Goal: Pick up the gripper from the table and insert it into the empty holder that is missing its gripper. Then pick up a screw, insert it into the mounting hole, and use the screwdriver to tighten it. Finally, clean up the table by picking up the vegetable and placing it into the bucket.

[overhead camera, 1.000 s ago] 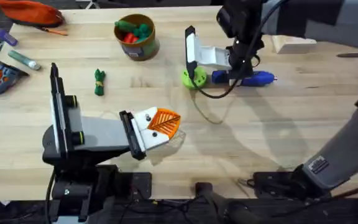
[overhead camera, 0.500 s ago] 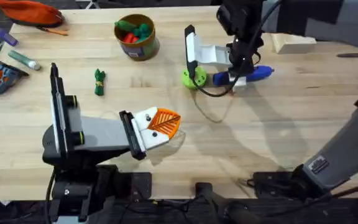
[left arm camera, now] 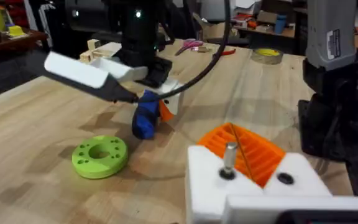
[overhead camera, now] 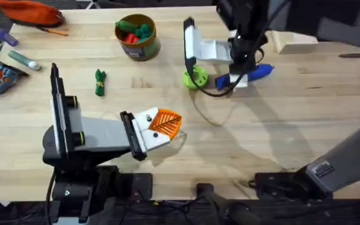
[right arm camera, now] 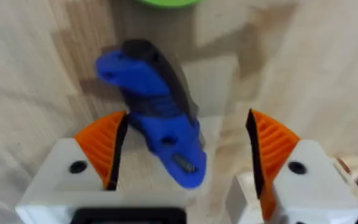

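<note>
- Overhead: the right gripper (overhead camera: 241, 70) stood over the blue screwdriver (overhead camera: 257, 72), which lay on the table (overhead camera: 274, 137) directly beneath it. A lime-green disc (overhead camera: 194, 77) sat just beside the screwdriver's end, and a black cable (overhead camera: 212, 94) trailed below the gripper. Risk judged: the cable or disc could be nudged during the lift.
- Overhead: the left gripper (overhead camera: 161, 128) was held above the table, well apart from the screwdriver. The dark green vegetable (overhead camera: 100, 82) lay beyond the left arm; the bucket (overhead camera: 137, 36), already holding toy pieces, stood farther off.
- Left wrist: a screw (left arm camera: 229, 158) stood upright in the white mount (left arm camera: 253, 186), beside the orange ribbed finger (left arm camera: 244, 148). Whether this gripper was spread, I could not tell.
- Right wrist: the orange pads (right arm camera: 104, 143) were spread wide, the screwdriver (right arm camera: 157, 106) lying slantwise between them. Risk judged: closing on the slanted, rounded body could twist it or squeeze it out.
</note>
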Motion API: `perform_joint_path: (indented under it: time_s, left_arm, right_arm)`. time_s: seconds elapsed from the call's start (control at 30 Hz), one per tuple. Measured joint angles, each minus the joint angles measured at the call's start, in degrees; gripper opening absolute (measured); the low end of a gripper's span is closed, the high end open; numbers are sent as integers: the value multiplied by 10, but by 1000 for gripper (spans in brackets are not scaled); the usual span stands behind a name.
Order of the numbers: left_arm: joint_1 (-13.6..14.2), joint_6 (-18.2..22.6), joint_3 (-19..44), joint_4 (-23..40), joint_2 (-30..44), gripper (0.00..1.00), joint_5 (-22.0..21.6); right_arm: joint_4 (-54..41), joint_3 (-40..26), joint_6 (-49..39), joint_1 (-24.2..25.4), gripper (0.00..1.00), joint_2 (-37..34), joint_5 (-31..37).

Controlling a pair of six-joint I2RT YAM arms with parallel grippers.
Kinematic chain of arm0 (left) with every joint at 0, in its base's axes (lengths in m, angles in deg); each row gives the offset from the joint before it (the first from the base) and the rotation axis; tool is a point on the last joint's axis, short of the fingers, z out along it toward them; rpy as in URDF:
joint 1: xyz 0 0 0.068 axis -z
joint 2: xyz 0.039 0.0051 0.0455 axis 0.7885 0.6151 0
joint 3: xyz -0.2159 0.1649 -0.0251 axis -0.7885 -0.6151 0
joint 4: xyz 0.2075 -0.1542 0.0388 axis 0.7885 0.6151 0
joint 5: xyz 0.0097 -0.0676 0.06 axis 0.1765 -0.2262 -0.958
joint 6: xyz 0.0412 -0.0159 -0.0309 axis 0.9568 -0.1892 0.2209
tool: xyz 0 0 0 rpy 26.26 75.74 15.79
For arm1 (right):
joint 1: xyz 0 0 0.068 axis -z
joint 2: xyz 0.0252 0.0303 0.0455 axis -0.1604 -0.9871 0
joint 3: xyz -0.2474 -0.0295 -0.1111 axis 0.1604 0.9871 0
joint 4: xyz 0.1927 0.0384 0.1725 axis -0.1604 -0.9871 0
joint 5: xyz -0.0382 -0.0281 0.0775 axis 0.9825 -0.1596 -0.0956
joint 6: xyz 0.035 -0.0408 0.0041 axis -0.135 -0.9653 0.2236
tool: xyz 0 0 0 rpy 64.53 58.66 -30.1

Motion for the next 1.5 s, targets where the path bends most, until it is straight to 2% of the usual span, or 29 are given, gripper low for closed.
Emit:
perform_joint_path:
  time_s: [0.13, 0.33, 0.63, 0.87, 1.03, 1.1, 1.3, 1.5]
  left_arm:
    - [0, 0, 0, 0, 0, 8, 0]
    - [0, 0, 0, 0, 0, 8, 0]
    - [0, 0, 0, 0, 0, 8, 0]
    - [0, 0, 0, 0, 0, 8, 0]
    - [0, 0, 0, 0, 0, 8, 0]
    - [0, 0, 0, 0, 0, 8, 0]
    - [0, 0, 0, 0, 0, 8, 0]
    - [0, 0, 0, 0, 0, 8, 0]
  right_arm:
    - [2, 0, 19, -6, 992, 69, -13]
    - [5, -1, 74, -5, 991, 184, -76]
    - [50, -7, 271, -5, 992, 342, -132]
    - [15, -8, 446, -5, 991, 456, -118]
    - [-20, 0, 525, -5, 992, 523, -92]
    - [-11, 22, 546, -5, 991, 556, -86]
    - [33, 149, 604, -4, 991, 663, -64]
    - [45, 266, 657, -4, 991, 706, -57]
